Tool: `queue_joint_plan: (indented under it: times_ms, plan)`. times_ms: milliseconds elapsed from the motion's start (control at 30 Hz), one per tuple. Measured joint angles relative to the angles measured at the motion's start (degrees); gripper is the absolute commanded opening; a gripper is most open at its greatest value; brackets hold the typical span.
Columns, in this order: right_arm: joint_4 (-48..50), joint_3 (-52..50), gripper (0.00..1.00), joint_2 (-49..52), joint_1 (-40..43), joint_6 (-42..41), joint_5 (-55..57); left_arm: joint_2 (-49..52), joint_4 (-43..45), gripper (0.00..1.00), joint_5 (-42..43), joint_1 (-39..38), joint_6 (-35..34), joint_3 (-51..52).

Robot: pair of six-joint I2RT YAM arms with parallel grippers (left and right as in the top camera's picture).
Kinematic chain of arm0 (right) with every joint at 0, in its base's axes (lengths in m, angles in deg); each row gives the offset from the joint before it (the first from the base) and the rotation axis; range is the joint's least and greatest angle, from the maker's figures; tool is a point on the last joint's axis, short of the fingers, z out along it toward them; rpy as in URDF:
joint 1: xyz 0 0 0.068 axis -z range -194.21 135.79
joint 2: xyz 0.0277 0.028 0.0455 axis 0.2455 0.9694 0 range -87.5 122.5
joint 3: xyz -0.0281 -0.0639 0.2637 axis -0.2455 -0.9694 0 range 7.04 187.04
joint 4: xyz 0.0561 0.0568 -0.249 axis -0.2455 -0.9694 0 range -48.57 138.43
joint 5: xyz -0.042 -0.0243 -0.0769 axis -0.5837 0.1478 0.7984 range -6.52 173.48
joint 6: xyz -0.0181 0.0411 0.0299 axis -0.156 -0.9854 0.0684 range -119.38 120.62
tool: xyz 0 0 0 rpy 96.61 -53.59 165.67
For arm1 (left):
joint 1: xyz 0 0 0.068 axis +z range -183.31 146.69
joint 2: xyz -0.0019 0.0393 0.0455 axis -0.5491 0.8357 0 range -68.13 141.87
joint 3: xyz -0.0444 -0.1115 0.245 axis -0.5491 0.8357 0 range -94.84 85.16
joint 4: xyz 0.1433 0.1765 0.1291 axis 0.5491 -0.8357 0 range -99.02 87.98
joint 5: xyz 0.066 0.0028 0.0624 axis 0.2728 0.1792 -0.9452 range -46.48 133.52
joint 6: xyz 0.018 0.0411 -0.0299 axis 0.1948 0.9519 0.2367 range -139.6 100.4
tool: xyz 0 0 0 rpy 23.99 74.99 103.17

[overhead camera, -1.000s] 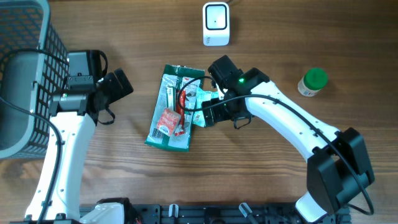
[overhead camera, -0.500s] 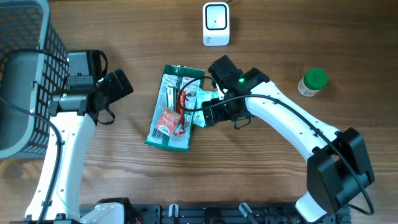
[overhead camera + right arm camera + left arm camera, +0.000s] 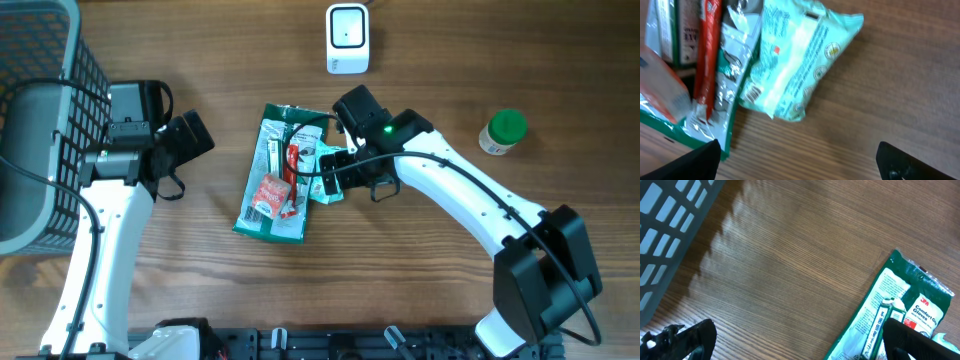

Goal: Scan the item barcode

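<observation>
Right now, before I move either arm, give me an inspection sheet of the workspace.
Surface: wooden table, no spills seen.
Job's things: mint pouch, barcode facing up, touching the green glove pack; white scanner at the far edge.
Clutter: green-lidded jar on the right.
Grippers: left gripper open, empty, beside the pack; right gripper open, empty, above the pouch.
Cables: black cables run along both arms.
Surroundings: grey basket on the left.

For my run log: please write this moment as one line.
left gripper open | right gripper open by light-green packet | nothing held
</observation>
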Motion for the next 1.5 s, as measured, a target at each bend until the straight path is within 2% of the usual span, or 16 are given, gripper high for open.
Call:
queue_joint_plan:
  times_ms: [100,200,233,267,300,400,533,733,833,900,1133,1500]
  plan:
    - [2.3,-0.1,0.90,0.0,0.0,-0.7,0.2,0.0,0.0,1.00,0.0,0.0,0.0,0.0]
    - [5.7,-1.0,0.75,0.0,0.0,-1.2,0.5,0.0,0.0,1.00,0.0,0.0,0.0,0.0]
    - [7.3,-1.8,0.69,0.0,0.0,-1.4,0.5,0.0,0.0,1.00,0.0,0.0,0.0,0.0]
    - [9.5,-3.1,0.51,0.0,0.0,-2.3,0.5,0.0,0.0,1.00,0.0,0.0,0.0,0.0]
    - [11.4,-4.7,0.40,0.0,0.0,-2.6,0.5,0.0,0.0,1.00,0.0,0.0,0.0,0.0]
    - [15.9,-8.5,0.21,0.0,0.0,-3.2,0.7,0.0,0.0,1.00,0.0,0.0,0.0,0.0]
    - [19.5,-11.7,0.16,0.0,0.0,-4.9,0.7,0.0,0.0,1.00,0.0,0.0,0.0,0.0]
    - [23.5,-14.2,0.15,0.0,0.0,-5.9,0.7,0.0,0.0,1.00,0.0,0.0,0.0,0.0]
    - [24.6,-15.2,0.06,0.0,0.0,-6.8,0.7,0.0,0.0,1.00,0.0,0.0,0.0,0.0]
    - [25.6,-15.7,0.05,0.0,0.0,-8.1,0.7,0.0,0.0,1.00,0.0,0.0,0.0,0.0]
    - [26.2,-16.4,0.04,0.0,0.4,-10.2,0.6,0.0,0.0,1.00,0.0,0.0,0.0,0.0]
    - [24.1,-16.4,0.05,0.0,6.0,-9.5,-3.9,0.0,0.0,1.00,0.0,0.0,0.0,0.0]
